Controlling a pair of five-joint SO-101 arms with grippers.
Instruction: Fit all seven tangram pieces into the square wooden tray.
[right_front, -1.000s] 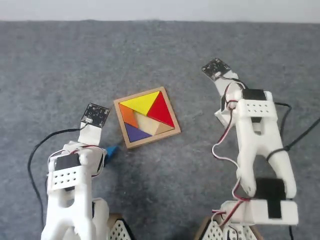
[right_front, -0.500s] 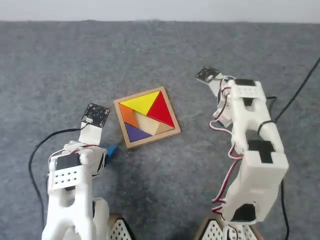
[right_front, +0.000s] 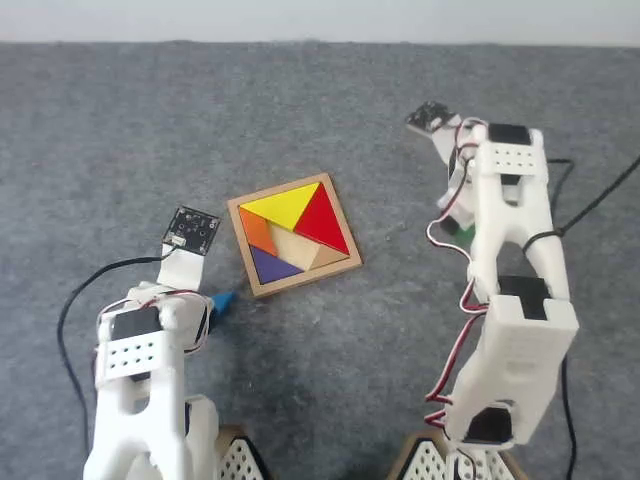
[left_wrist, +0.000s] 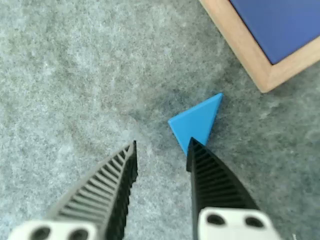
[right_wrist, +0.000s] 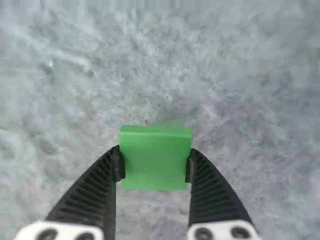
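Near the tray (right_front: 305, 278), left tool (left_wrist: 162, 145) gapes by blue triangle (left_wrist: 197, 122); right tool (right_wrist: 155, 151) clamps green square (right_wrist: 156, 161).

Wooden tray (right_front: 309, 278), fuzzy cloth mat (right_front: 120, 130)

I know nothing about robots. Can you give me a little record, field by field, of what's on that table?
Tray: holds yellow, red, orange and purple pieces
Blue triangle: on the carpet beside the tray
Left gripper: open, one finger at the triangle's corner
Green square: held clear of the tray
Right gripper: shut on the green square
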